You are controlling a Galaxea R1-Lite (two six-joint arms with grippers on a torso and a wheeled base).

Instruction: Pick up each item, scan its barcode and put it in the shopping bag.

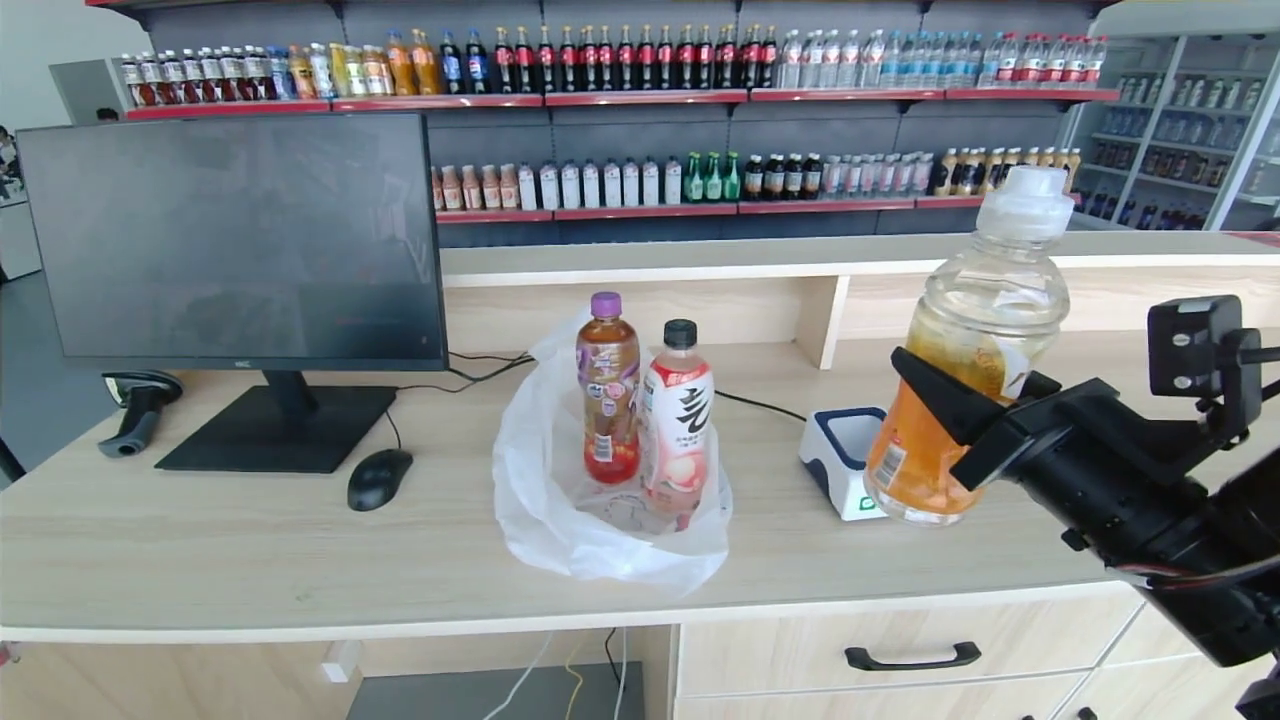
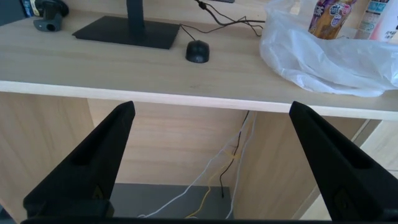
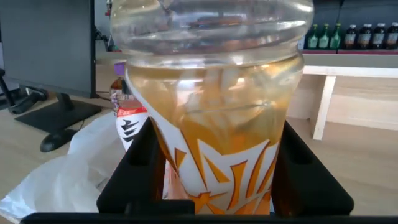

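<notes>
right gripper (image 3: 217, 174) clamped on orange bottle (image 1: 975, 330), right of shopping bag (image 1: 545, 500) | left gripper (image 2: 211, 162) jaws apart, lower than bag | purple-capped bottle (image 1: 608, 390), black-capped bottle (image 1: 678, 430) upright inside bag

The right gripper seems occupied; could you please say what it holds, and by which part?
The right gripper holds the orange drink bottle around its labelled middle.

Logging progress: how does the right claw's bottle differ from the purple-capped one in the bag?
The orange bottle is white-capped and broad; the purple-capped bottle is slim. The right claw grips the orange bottle; the purple-capped bottle stands in the shopping bag. Both are upright.
</notes>
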